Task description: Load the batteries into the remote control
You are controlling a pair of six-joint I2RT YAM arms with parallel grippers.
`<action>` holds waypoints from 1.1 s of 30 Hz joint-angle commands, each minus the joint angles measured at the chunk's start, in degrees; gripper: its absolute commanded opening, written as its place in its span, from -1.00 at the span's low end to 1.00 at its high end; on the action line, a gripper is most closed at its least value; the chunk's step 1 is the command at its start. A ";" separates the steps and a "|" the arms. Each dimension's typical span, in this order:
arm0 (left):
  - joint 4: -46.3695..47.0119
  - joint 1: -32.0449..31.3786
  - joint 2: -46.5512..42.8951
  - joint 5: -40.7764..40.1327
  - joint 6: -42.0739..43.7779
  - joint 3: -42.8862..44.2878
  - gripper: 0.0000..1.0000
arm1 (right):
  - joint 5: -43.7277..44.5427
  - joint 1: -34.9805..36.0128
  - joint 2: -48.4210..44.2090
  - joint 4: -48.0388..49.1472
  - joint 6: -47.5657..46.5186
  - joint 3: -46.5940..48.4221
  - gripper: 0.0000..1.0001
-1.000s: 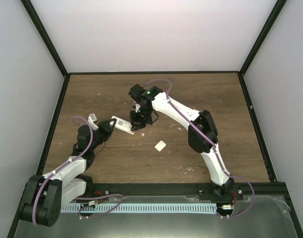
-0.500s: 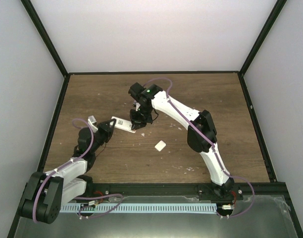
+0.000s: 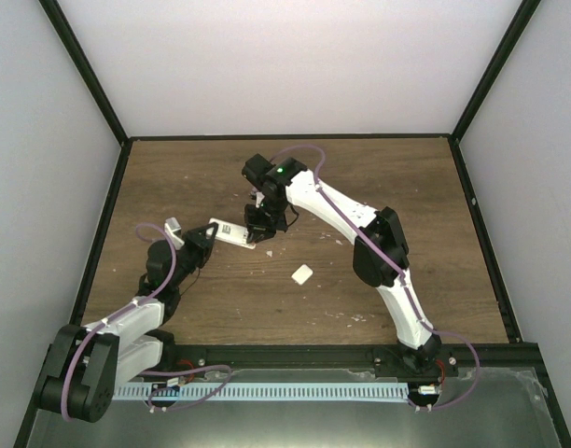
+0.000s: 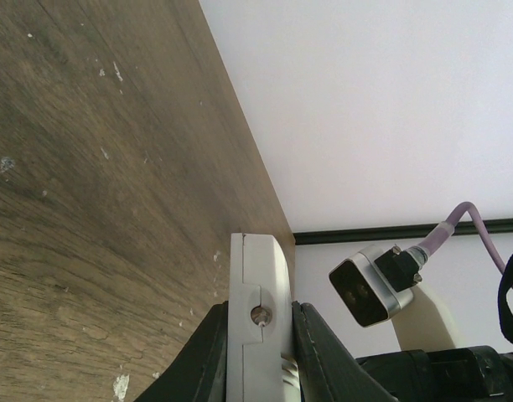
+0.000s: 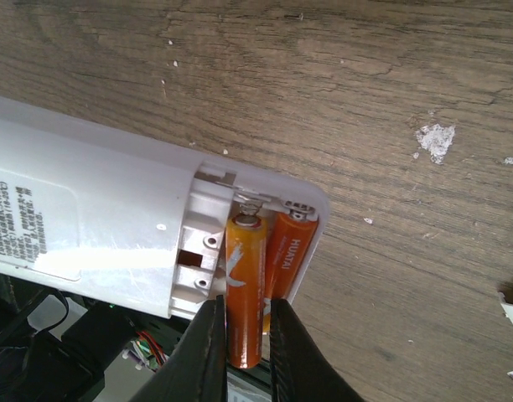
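Note:
My left gripper (image 3: pixel 203 238) is shut on the white remote control (image 3: pixel 231 234), holding it by its sides at the left middle of the table. The left wrist view shows the remote (image 4: pixel 258 285) edge-on between the jaws of that gripper (image 4: pixel 261 308). In the right wrist view, the remote (image 5: pixel 97 226) shows its open battery recess. One orange battery (image 5: pixel 286 255) lies seated in the outer slot. The other battery (image 5: pixel 245 285) stands between the fingers of my right gripper (image 5: pixel 245 303), which is opening around it. Its top end meets the spring in the inner slot.
A small white cover piece (image 3: pixel 302 273) lies on the wood right of and nearer than the remote. Pale specks (image 5: pixel 435 139) dot the brown tabletop. The right arm's wrist camera (image 4: pixel 370 285) hangs close to the remote. Black frame rails edge the table.
The left arm has held still with the remote. My right gripper stays at the remote's end with the battery between its fingers.

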 commanded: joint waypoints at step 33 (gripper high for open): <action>-0.28 -0.26 -4.94 -1.44 -1.13 0.81 -1.00 | 9.05 -0.31 -8.17 1.11 -3.08 3.56 -0.47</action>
